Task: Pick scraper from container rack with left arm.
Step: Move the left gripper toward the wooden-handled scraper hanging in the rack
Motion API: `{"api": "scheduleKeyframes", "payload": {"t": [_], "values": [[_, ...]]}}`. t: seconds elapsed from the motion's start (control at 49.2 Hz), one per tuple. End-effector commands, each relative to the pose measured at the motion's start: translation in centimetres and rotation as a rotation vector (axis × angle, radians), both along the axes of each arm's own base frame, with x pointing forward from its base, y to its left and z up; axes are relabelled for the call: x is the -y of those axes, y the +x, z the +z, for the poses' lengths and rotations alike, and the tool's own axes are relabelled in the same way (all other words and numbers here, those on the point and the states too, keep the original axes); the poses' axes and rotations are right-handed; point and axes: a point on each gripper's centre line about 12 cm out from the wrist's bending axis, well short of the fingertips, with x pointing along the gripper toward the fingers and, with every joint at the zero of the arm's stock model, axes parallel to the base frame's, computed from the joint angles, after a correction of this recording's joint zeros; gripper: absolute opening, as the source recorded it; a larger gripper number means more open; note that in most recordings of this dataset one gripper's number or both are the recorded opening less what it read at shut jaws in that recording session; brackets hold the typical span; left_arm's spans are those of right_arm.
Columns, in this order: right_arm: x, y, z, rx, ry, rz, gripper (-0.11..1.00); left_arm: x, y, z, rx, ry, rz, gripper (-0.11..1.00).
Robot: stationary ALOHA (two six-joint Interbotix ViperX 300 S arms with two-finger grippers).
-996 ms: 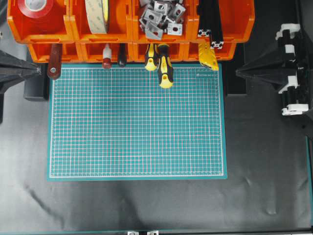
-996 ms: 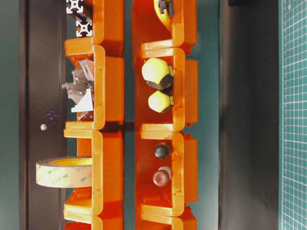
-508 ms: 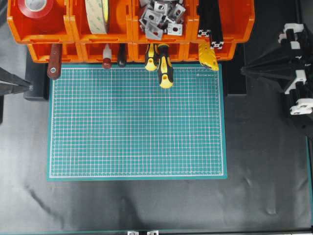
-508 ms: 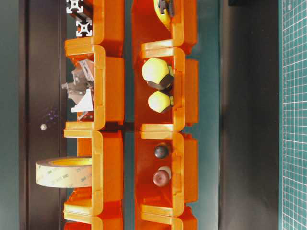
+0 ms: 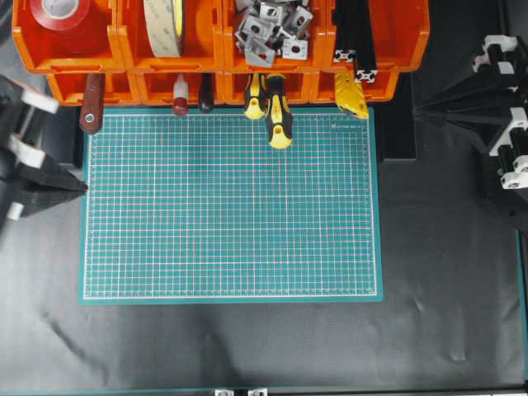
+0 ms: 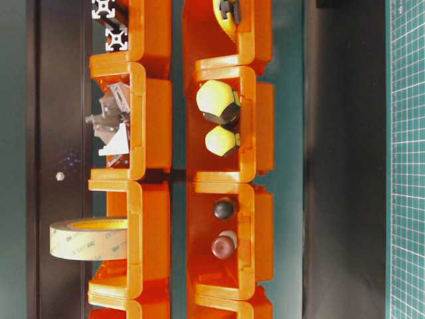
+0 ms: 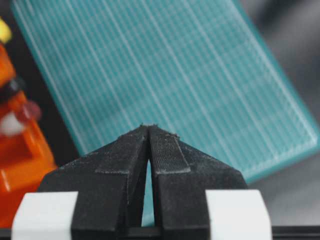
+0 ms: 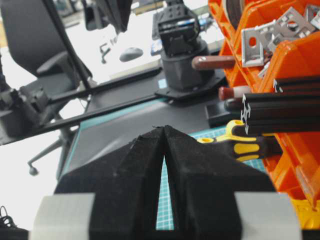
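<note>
The scraper (image 5: 91, 105) lies in the leftmost lower bin of the orange container rack (image 5: 219, 51). Its reddish-brown handle with the end hole sticks out toward the mat, and its blade is hidden in the bin. The right wrist view shows that handle (image 8: 212, 62) too. My left gripper (image 5: 81, 186) is shut and empty, and lies beside the mat's left edge, nearer the front than the handle. In its own view the left gripper (image 7: 149, 127) points over the mat with its jaws together. My right gripper (image 5: 419, 106) is shut and empty, right of the rack.
A green cutting mat (image 5: 231, 206) lies in front of the rack. Two yellow-and-black screwdrivers (image 5: 278, 120) and a red-knobbed tool (image 5: 180, 104) stick out of the lower bins. The upper bins hold tape rolls (image 5: 163, 25), metal brackets (image 5: 268, 29) and black extrusions (image 5: 356, 41).
My left gripper has moved from beside the scraper handle toward the front, along the mat's left edge. The right arm has barely moved.
</note>
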Motion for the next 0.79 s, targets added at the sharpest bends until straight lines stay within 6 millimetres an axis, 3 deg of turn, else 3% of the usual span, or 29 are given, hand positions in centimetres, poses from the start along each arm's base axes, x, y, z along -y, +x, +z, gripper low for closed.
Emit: {"api": "scheduleKeyframes", "payload": {"t": [0.0,0.163,0.305,0.467,0.772], "values": [[0.0,0.2,1.0,0.009,0.012,0.002,-0.01,0.3,0.2,0.7,-0.009,0.146,0.053,0.00],[-0.1,0.1,0.7,-0.026,0.020,0.004,-0.01,0.5,-0.5,1.4,0.103,0.294,0.302,0.00],[-0.1,0.0,0.6,-0.034,0.020,0.004,-0.01,1.2,-1.3,-1.2,0.123,0.301,0.433,0.00],[-0.1,-0.1,0.5,-0.044,0.020,0.005,-0.01,1.3,-1.6,-3.7,0.123,0.381,0.468,0.00],[-0.1,-0.2,0.2,-0.061,0.018,0.006,-0.01,0.6,-1.6,-4.5,0.132,0.411,0.463,0.00]]}}
